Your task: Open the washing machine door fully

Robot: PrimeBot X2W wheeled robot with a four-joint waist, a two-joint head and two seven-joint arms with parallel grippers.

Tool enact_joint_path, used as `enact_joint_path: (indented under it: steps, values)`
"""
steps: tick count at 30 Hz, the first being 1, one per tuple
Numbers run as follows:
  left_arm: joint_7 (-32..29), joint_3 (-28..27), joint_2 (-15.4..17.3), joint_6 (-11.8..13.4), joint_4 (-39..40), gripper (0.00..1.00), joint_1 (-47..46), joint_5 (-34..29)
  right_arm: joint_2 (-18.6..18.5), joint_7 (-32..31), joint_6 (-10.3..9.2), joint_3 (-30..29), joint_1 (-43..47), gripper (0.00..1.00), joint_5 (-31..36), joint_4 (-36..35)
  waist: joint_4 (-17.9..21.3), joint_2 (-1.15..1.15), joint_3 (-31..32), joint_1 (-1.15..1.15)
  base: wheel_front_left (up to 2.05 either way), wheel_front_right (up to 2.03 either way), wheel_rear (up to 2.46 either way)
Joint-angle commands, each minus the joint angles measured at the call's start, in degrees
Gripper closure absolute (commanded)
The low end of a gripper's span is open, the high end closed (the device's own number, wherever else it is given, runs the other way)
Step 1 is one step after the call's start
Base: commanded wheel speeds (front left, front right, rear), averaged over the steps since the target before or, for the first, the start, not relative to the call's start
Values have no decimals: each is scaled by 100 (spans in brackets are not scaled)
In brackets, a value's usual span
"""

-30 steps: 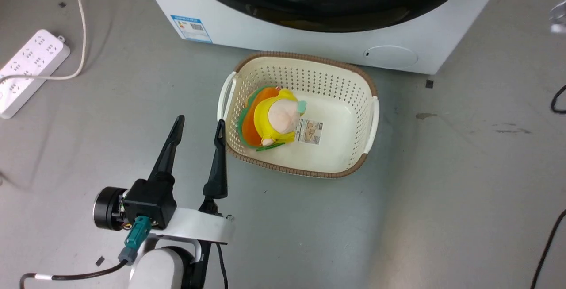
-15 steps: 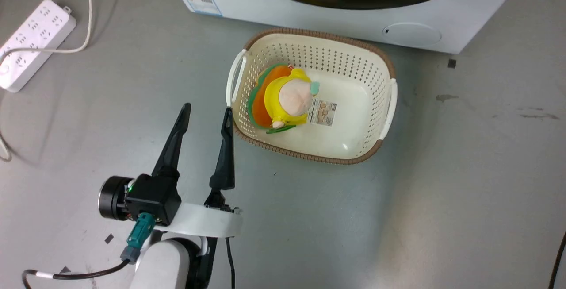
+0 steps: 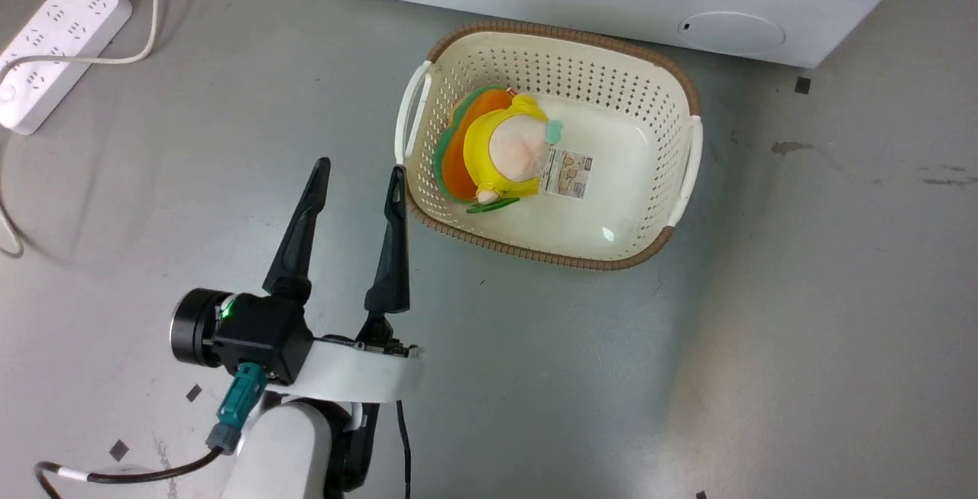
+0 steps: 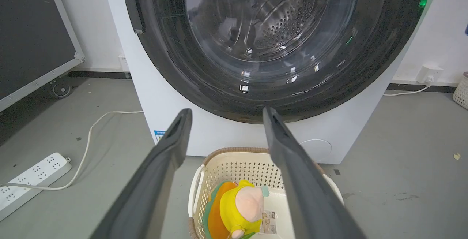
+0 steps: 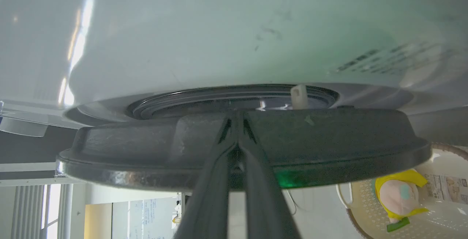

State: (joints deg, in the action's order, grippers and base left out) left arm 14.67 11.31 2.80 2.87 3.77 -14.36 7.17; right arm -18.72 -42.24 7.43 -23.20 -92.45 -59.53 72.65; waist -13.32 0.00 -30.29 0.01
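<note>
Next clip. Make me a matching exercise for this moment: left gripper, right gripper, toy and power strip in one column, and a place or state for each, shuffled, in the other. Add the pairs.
Column one
1. left gripper
2. right gripper
3. toy
4. power strip

Column two
A. lying in the basket
B. shut, tips at the door rim
C. on the floor, far left in the head view
D. open, beside the basket

Pairs: 1-D, 2-B, 3-A, 4-C

Bright, even light; glossy glare; wide-angle distortion.
</note>
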Motion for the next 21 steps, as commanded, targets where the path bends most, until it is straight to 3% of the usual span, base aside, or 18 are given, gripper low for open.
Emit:
enact_joint_path:
  steps: [1, 14, 21]
  values:
    - [33, -9, 8, 7, 24, 0, -96, 7, 158, -185, 6, 14, 35, 100, -14, 123, 32, 0, 25, -1, 0, 0, 0]
    - [33, -61, 8, -2, -48, 0, 46, -39, 430, -551, 6, 36, 914, 100, -37, 61, 157, 0, 512, -1, 0, 0, 0]
    - [33, -73, 8, -35, -54, 0, 158, -50, 578, -423, 6, -92, 1354, 100, -201, -243, 140, 0, 732, -1, 0, 0, 0]
